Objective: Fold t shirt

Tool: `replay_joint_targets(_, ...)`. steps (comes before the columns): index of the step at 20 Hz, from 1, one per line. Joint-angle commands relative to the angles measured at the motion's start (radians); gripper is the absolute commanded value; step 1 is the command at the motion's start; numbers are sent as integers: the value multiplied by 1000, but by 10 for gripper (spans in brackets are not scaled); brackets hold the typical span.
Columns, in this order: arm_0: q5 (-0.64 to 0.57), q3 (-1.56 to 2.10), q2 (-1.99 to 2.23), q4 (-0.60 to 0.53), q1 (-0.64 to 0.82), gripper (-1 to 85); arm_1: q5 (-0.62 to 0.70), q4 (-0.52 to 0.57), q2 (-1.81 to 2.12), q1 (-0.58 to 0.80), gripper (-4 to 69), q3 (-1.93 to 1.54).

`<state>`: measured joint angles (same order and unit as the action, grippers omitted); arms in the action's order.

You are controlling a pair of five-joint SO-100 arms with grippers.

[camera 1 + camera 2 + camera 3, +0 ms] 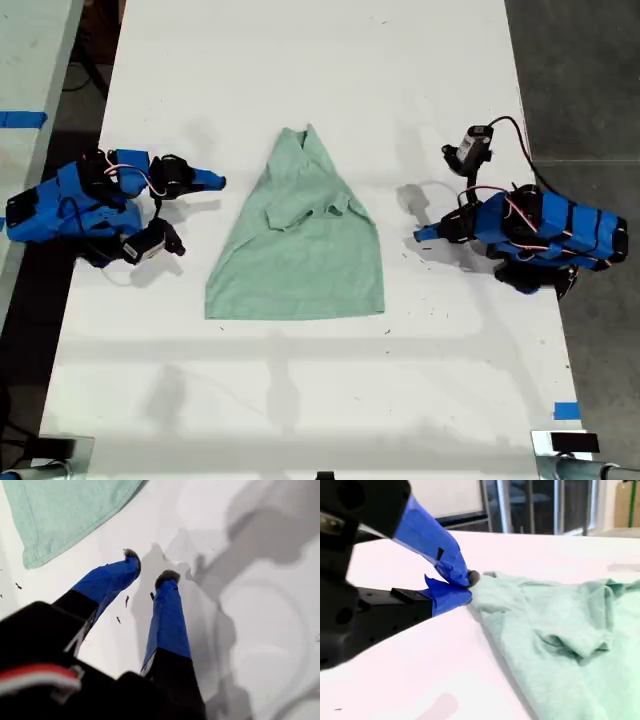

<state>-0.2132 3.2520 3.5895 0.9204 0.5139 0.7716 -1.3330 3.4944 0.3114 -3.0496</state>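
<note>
The pale mint-green t shirt [300,240] lies wrinkled on the white table [300,400], narrow at its far end and wide at its near hem, with a sleeve folded over its middle. My first gripper [150,566] hovers over bare table with its blue fingers slightly open and nothing between them. A hem corner of the t shirt [60,515] lies just beyond it. This first gripper [420,235] is at the exterior view's right. My second gripper [469,582] is shut on nothing, low over the table. It [215,181] points at the t shirt [560,630] from the exterior view's left, a little apart from it.
The table's long edges run beneath both arms. A second pale table [30,60] stands at the exterior view's far left. Blue tape [566,410] marks the near right edge. Metal clamps [565,450] sit at the front corners.
</note>
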Motion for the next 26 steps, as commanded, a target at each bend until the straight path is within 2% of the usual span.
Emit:
replay_joint_targets(1,-6,37,8,41,84,-3,17,-5,9,11,96,-57)
replay_joint_targets(6,83,37,8,86,83,-3,17,-5,9,11,92,-57)
replay_joint_targets(26,78,37,8,78,52,-3,17,-5,9,11,90,-57)
